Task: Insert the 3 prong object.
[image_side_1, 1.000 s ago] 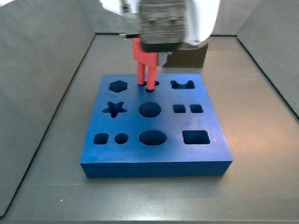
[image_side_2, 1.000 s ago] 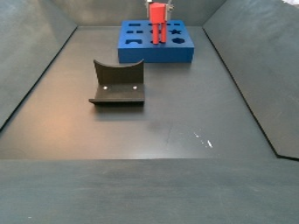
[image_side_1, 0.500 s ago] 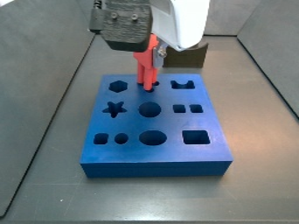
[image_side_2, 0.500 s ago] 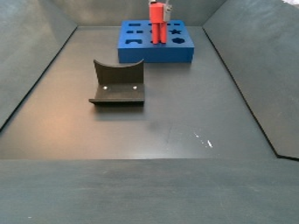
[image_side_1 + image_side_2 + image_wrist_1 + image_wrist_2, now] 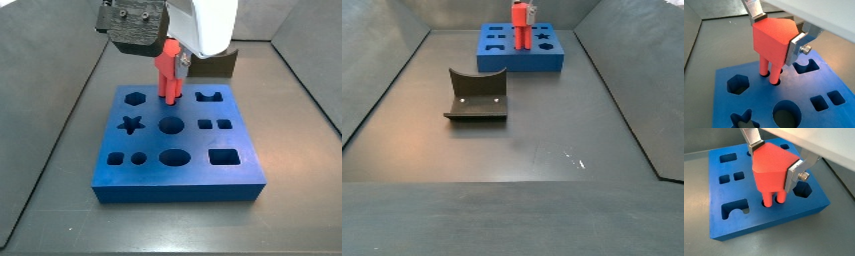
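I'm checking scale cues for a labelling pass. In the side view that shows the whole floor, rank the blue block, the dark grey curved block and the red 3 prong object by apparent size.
1. Blue block and dark grey curved block: look alike; the grey one is nearer the camera, so unsure.
2. 3 prong object, clearly smallest, upright on the blue block, held by the gripper.

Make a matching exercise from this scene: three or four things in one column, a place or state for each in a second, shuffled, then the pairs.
Things:
1. 3 prong object
2. blue block
3. dark grey curved block
4. tool

Places or states:
A. alone on the floor, apart from the rest
B. shut on the red piece, above the block
C. upright, prongs down in holes
D. has star and hexagon cut-outs

Pairs: 1-C, 2-D, 3-A, 4-B
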